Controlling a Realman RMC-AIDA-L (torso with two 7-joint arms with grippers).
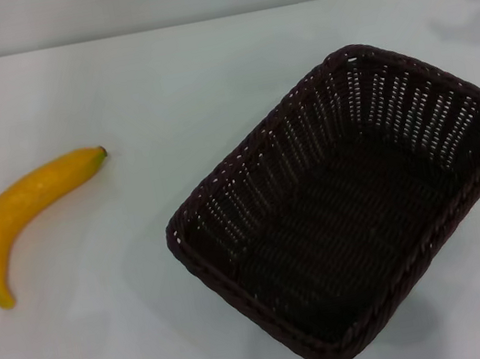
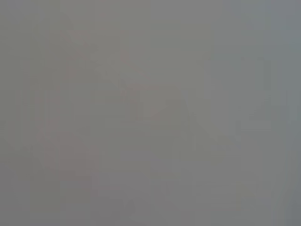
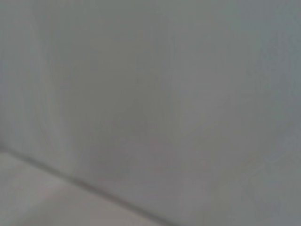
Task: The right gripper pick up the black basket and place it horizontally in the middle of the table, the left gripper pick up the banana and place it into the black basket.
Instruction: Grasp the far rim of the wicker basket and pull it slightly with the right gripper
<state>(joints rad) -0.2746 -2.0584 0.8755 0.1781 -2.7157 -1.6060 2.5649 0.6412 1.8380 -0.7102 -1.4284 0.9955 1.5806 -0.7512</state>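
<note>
The basket (image 1: pixel 349 207) is sitting crooked at 4 o'clock, banana (image 1: pixel 28 215) waiting at 9 o'clock on the bench (image 1: pixel 201 65), because no hand is showing.

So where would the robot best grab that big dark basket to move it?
Probably the braided rim of the black basket, from above on the robot's right side, near the long wall. The basket sits upright, open and empty, turned at an angle on the table, so one finger could drop inside the wall and one outside. Neither gripper is in view.
</note>
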